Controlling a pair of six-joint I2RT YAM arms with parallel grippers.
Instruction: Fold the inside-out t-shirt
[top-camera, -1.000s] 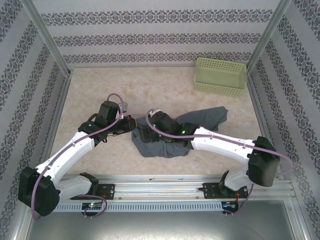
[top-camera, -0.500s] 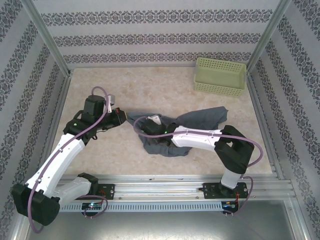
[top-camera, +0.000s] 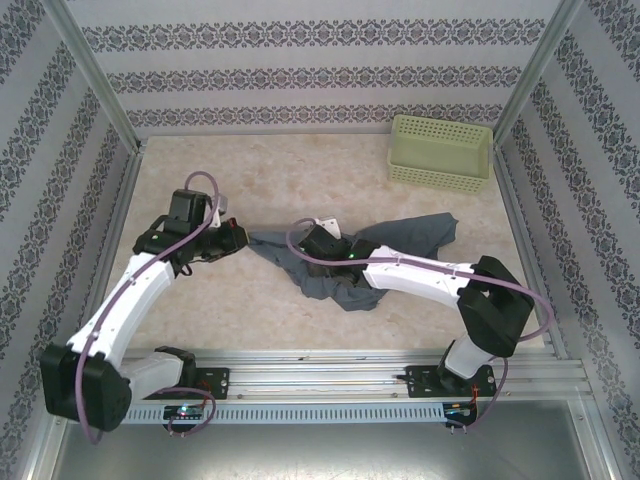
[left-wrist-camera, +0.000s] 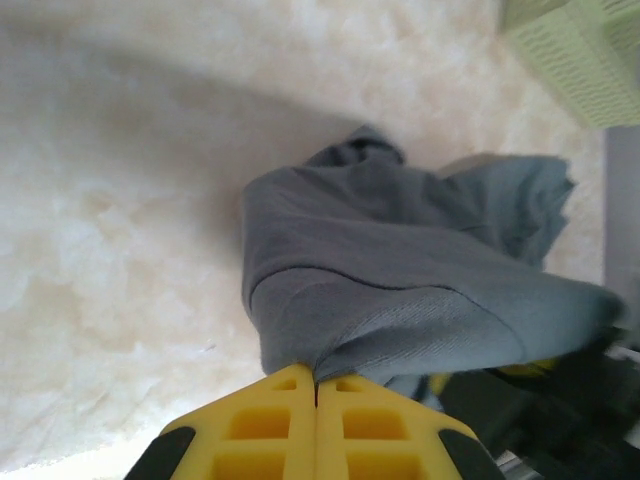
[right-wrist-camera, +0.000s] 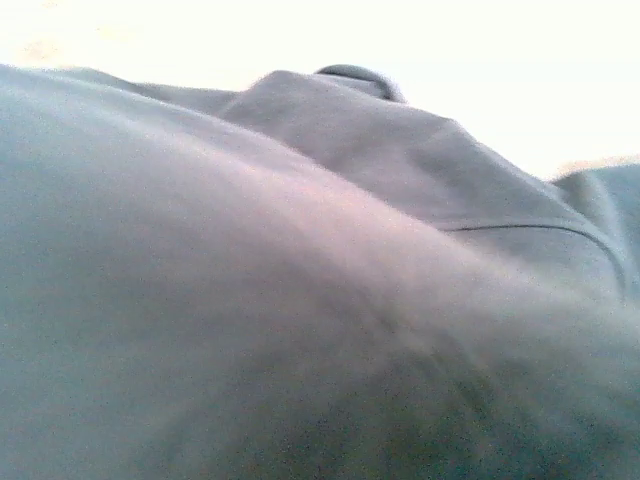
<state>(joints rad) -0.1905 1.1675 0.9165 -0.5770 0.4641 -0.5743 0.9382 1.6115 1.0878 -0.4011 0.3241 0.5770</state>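
1. My left end effector (top-camera: 241, 238) is held left of centre, well above the pale, marbled beige surface (top-camera: 300, 180). In the left wrist view its yellow fingers (left-wrist-camera: 270, 420) are pressed together, and a hemmed edge of the plain slate blue-grey soft cotton t-shirt (left-wrist-camera: 400, 290) is pinched between them. This end effector (left-wrist-camera: 316, 385) is closed and gripping the cloth.

2. The t-shirt (top-camera: 410, 235) lies at mid-surface, between my two arms. It is crumpled and unfolded. A narrow corner is drawn out to the left, up to the left end effector. The bulk sags toward the near edge. A broad flap runs out to the right and back. The cloth carries no print, and a stitched seam line shows in both wrist views.

3. My right end effector (top-camera: 316, 247) is moving above the middle of the garment. In the right wrist view, blurred grey cloth (right-wrist-camera: 300, 300) lies close against the lens. I cannot tell whether this end effector is open or closed.

4. A pale yellow-green perforated plastic basket (top-camera: 440, 152) stands at the far right corner, well apart from the t-shirt.
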